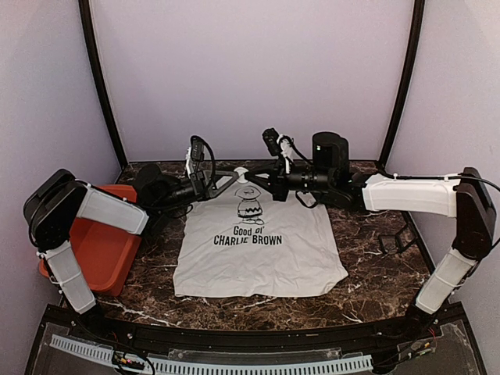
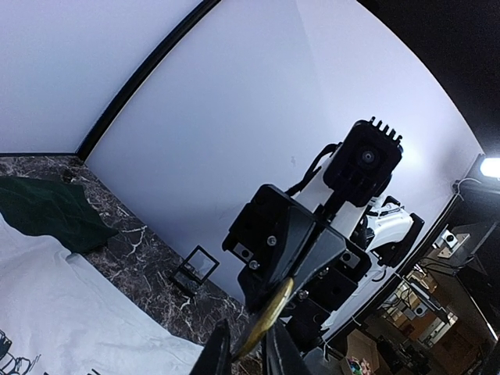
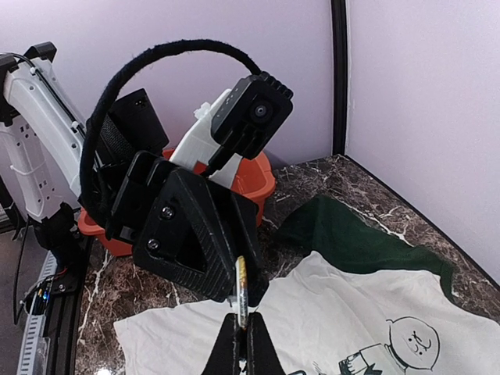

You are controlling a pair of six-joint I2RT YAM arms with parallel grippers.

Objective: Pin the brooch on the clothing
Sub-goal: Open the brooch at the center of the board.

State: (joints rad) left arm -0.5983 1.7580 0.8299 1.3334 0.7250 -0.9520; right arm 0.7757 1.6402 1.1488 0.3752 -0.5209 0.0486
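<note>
The right tool (image 3: 241, 326) has its two fingers pressed together on the lower edge of the brooch (image 3: 241, 283), a thin gold-coloured piece seen edge-on and standing upright. I think it is held this way so that the other arm can reach its free side. The left tool (image 2: 248, 355) faces it nose to nose. Its fingers stand narrowly on either side of the same brooch, but I cannot tell whether they already press on it. Probably this tool is there to work the pin or to take the piece over.

Both tools meet in the air over the top part of the T-shirt (image 1: 258, 250), near the collar and just above the printed boy. The brooch hangs above the cloth and does not appear to touch it. The T-shirt lies flat, print up, in the middle of the desk (image 1: 367, 258), so the fabric is ready to be pierced. An orange bin (image 1: 98, 242) stands at the left, well apart.
</note>
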